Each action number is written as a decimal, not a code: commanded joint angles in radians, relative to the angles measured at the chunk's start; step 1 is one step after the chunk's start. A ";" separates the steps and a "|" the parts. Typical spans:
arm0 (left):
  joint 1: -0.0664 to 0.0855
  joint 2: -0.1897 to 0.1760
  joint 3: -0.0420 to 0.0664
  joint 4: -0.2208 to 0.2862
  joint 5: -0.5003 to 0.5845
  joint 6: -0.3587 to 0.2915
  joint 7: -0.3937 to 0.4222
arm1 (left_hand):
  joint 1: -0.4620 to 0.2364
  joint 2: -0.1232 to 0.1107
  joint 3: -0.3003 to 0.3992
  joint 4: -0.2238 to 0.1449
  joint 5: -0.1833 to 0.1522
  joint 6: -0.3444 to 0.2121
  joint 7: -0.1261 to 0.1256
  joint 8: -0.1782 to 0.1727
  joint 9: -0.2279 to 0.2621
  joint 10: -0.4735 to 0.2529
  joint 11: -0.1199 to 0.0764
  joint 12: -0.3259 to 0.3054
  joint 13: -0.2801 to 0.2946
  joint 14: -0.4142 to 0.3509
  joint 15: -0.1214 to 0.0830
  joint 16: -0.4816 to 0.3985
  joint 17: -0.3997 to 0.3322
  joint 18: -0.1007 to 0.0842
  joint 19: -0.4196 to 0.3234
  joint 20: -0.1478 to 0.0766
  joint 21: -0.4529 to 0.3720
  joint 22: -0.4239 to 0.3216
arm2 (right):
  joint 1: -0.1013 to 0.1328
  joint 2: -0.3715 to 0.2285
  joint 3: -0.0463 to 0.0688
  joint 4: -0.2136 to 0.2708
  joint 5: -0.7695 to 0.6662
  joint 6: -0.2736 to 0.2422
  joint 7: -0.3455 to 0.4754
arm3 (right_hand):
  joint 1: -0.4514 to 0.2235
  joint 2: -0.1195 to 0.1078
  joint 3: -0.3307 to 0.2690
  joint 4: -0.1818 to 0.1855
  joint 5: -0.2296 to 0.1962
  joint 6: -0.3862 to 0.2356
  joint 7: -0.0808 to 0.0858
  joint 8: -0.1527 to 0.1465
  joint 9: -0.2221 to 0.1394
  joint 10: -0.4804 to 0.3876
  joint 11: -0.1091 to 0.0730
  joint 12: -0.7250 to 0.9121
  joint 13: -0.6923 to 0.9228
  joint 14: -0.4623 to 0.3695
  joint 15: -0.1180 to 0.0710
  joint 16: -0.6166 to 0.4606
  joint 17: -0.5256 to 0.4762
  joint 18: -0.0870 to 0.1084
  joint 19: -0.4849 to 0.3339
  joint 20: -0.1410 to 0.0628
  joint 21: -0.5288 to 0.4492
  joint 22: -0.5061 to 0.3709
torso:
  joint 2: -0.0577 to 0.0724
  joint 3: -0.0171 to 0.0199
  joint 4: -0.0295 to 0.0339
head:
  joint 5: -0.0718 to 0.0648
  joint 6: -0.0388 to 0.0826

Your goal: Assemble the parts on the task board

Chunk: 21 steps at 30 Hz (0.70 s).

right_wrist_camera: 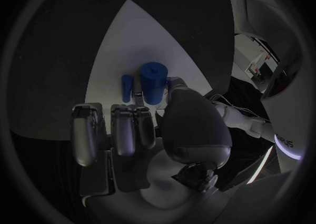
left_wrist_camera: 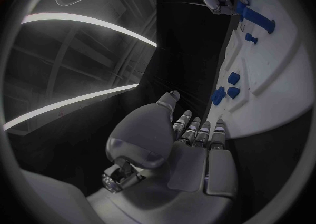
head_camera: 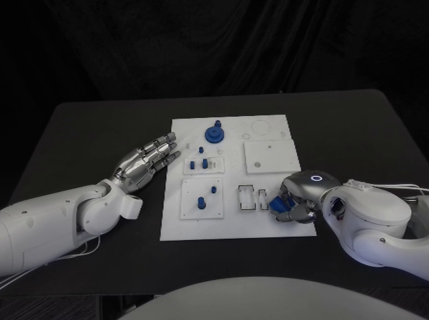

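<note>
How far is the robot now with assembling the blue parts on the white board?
Partly done, it seems. A blue round knob and small blue pieces already stand on the white task board. The right hand holds a blue cylinder at the board's near right corner, not yet placed. The left hand lies open beside the board. Empty recesses remain.

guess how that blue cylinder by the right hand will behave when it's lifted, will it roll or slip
The blue cylinder looks like stiff, smooth plastic, so it will probably keep its shape but may slip against the right hand's metal fingers. Its round body suggests it would roll if laid sideways on the task board. It is small, so it is likely light.
</note>
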 commanded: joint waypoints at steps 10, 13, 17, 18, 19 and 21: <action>-0.004 0.001 0.001 0.000 0.001 0.018 0.024 | -0.010 0.004 0.007 0.000 0.007 0.009 0.003 0.007 0.001 -0.002 0.009 0.005 0.001 -0.002 0.009 -0.004 -0.001 0.011 0.001 0.008 0.005 0.001 | -0.004 -0.037 -0.006 0.021 0.240 -0.187 -0.016 | 0.015 -0.005 0.105 -0.020 0.189 0.026 -0.023 0.051 0.043 0.106 -0.025 0.003 0.263 0.105 -0.022 0.003 0.263 -0.016 0.104 -0.020 0.011 0.263 | 0.000 0.0004 -0.0003 | 0.003 0.000; -0.005 0.001 0.001 0.000 0.001 0.018 0.024 | -0.010 0.004 0.008 -0.001 0.007 0.010 0.004 0.007 0.001 -0.001 0.009 0.006 0.001 -0.002 0.009 -0.004 -0.001 0.011 0.001 0.008 0.005 0.001 | 0.002 -0.048 -0.006 0.030 0.313 -0.247 0.005 | 0.008 -0.007 0.109 -0.018 0.181 0.026 -0.024 0.055 0.051 0.106 -0.026 0.003 0.263 0.105 -0.022 0.003 0.263 -0.016 0.104 -0.021 0.011 0.263 | -0.001 0.0008 -0.0007 | 0.003 0.000; -0.007 0.000 0.001 0.000 0.001 0.018 0.025 | -0.010 0.004 0.009 -0.001 0.007 0.011 0.004 0.007 0.001 -0.001 0.009 0.006 0.001 -0.002 0.009 -0.004 -0.001 0.011 0.001 0.008 0.006 0.002 | 0.029 -0.054 -0.006 0.038 0.443 -0.320 0.044 | -0.005 -0.009 0.118 -0.017 0.156 0.025 -0.026 0.062 0.064 0.106 -0.029 0.003 0.263 0.105 -0.023 0.003 0.263 -0.016 0.104 -0.022 0.011 0.263 | 0.000 0.0011 -0.0010 | 0.004 0.000; -0.008 0.000 0.001 0.000 0.001 0.018 0.025 | -0.010 0.004 0.009 -0.001 0.007 0.011 0.004 0.007 0.001 -0.001 0.009 0.006 0.001 -0.002 0.009 -0.004 -0.001 0.011 0.001 0.008 0.006 0.002 | 0.037 -0.054 -0.006 0.040 0.484 -0.334 0.054 | -0.010 -0.009 0.120 -0.017 0.146 0.025 -0.027 0.064 0.067 0.106 -0.029 0.003 0.263 0.105 -0.024 0.003 0.263 -0.016 0.104 -0.023 0.011 0.263 | -0.001 0.0012 -0.0011 | 0.004 0.000; -0.009 0.000 0.001 0.000 0.001 0.018 0.025 | -0.010 0.004 0.009 -0.001 0.007 0.011 0.004 0.007 0.001 -0.001 0.009 0.006 0.001 -0.002 0.009 -0.004 -0.001 0.011 0.001 0.008 0.006 0.002 | 0.044 -0.053 -0.006 0.040 0.529 -0.345 0.064 | -0.016 -0.008 0.122 -0.016 0.124 0.025 -0.028 0.065 0.071 0.106 -0.030 0.003 0.263 0.105 -0.024 0.003 0.263 -0.016 0.104 -0.023 0.011 0.263 | -0.001 0.0020 -0.0021 | 0.003 0.000; -0.009 0.000 0.001 0.000 0.001 0.017 0.024 | -0.010 0.004 0.009 -0.001 0.007 0.011 0.004 0.007 0.001 -0.001 0.009 0.006 0.001 -0.002 0.009 -0.004 -0.001 0.011 0.001 0.008 0.006 0.002 | 0.054 -0.049 -0.006 0.038 0.600 -0.355 0.080 | -0.027 -0.007 0.126 -0.016 0.097 0.022 -0.028 0.066 0.077 0.106 -0.030 0.003 0.263 0.105 -0.025 0.003 0.263 -0.016 0.104 -0.024 0.011 0.263 | -0.002 0.0017 -0.0021 | 0.002 0.000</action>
